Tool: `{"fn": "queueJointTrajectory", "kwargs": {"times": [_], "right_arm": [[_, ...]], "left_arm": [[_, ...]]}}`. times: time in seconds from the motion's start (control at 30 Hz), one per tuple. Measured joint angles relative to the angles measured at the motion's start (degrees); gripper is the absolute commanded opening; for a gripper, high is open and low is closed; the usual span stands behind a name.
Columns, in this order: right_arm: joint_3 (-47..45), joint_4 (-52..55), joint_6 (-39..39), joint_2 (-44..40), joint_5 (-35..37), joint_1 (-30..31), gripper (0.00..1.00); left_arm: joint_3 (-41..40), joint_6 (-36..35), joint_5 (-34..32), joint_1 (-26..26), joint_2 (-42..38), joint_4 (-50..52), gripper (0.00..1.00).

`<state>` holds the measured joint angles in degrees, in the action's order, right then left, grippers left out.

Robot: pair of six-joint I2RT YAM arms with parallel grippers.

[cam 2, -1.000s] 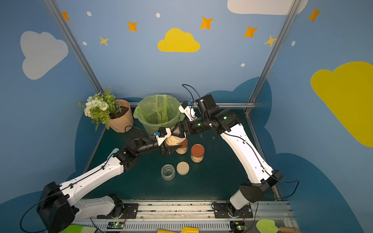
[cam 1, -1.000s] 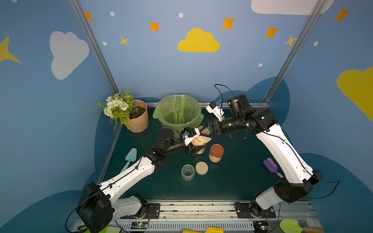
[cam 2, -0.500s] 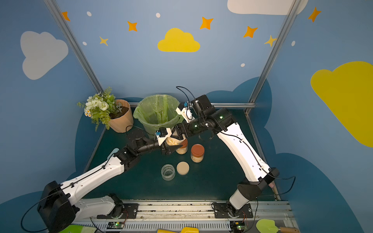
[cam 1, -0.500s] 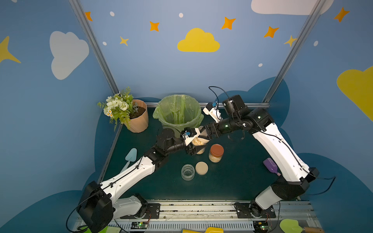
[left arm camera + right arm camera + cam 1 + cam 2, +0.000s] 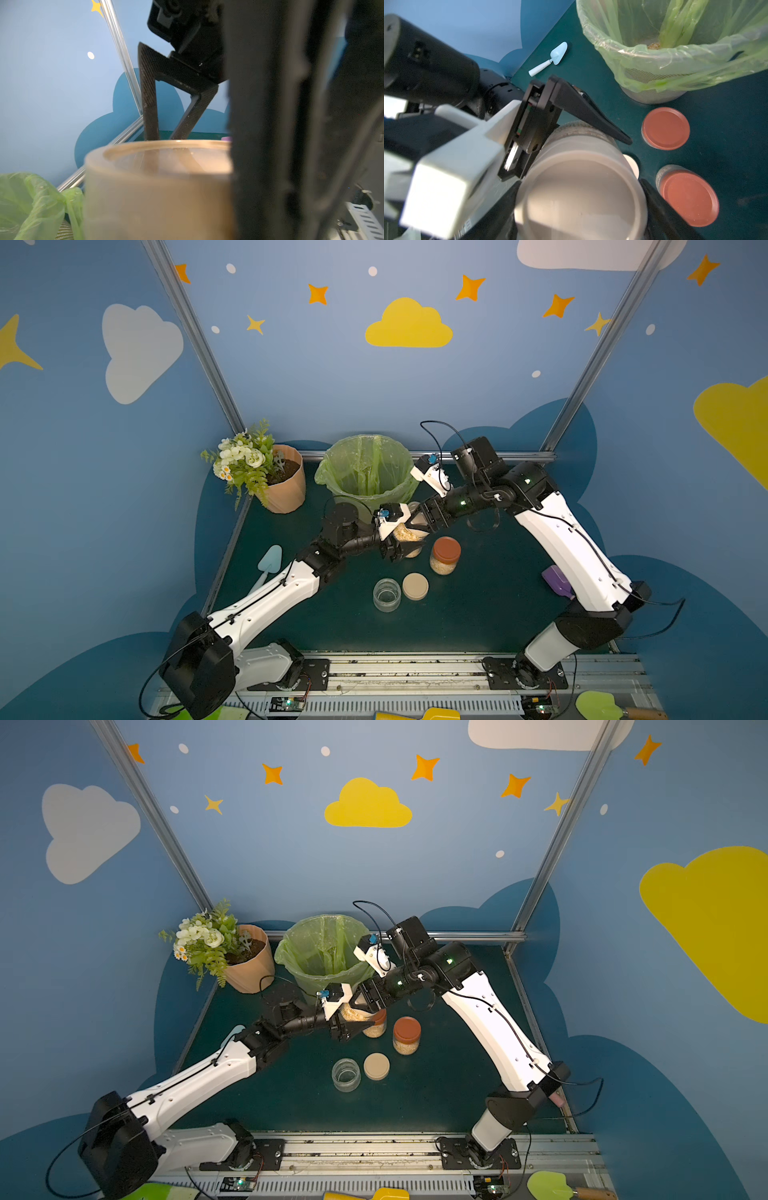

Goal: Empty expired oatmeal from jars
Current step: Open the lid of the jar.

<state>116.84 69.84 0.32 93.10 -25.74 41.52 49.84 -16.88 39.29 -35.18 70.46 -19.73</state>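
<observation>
In front of the bin my left gripper (image 5: 400, 545) is shut on a clear jar (image 5: 409, 531) with a beige lid (image 5: 579, 193), held above the table. Pale oatmeal (image 5: 402, 534) shows through the glass. My right gripper (image 5: 579, 199) is shut on that lid, one dark finger on each side of it. Two more jars with rust-orange lids stand just beyond: one (image 5: 665, 128) near the bin, the other (image 5: 688, 197) beside it, also holding oatmeal (image 5: 442, 566). An empty open jar (image 5: 387, 594) stands nearer the front, with a loose beige lid (image 5: 415, 585) next to it.
The bin with the green bag (image 5: 365, 472) stands at the back behind the held jar, and a flower pot (image 5: 284, 485) at the back left. A light blue scoop (image 5: 268, 564) lies at the left edge, a purple tool (image 5: 557, 580) at the right under my right arm.
My right gripper has stayed on the held jar's lid. The left arm and its jar have stayed still.
</observation>
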Motion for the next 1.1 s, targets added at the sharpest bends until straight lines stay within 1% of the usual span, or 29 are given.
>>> {"fn": "queueJointTrajectory", "kwargs": {"times": [0.1,0.2,0.4,0.5,0.7,0.93,1.1], "right_arm": [[-0.66,0.07,-8.41,-0.15,-2.40,0.00,0.54],[-0.81,0.74,-16.04,-0.15,-2.69,0.00,0.53],[-0.79,1.99,-28.33,-0.02,-1.55,0.00,0.53],[-0.79,2.12,-32.79,0.07,-0.72,0.07,0.54],[-0.83,2.25,-38.18,0.28,0.07,0.15,0.53],[-3.21,0.87,-40.06,0.15,-1.99,-0.59,0.53],[-4.07,-0.50,-40.17,-0.57,-3.21,-1.22,0.53]], "left_arm": [[0.00,2.29,4.59,1.07,0.20,0.09,0.03],[-0.07,4.33,7.98,1.51,1.40,-0.50,0.03],[-0.98,7.21,11.52,1.77,2.16,-1.20,0.04],[-1.01,8.00,12.11,1.97,2.19,-0.48,0.03],[-2.23,9.64,11.87,2.08,2.14,-0.94,0.03],[-6.21,11.13,8.52,2.10,-0.87,-1.86,0.03],[-7.39,11.21,5.86,2.10,-3.06,-1.79,0.03]]}}
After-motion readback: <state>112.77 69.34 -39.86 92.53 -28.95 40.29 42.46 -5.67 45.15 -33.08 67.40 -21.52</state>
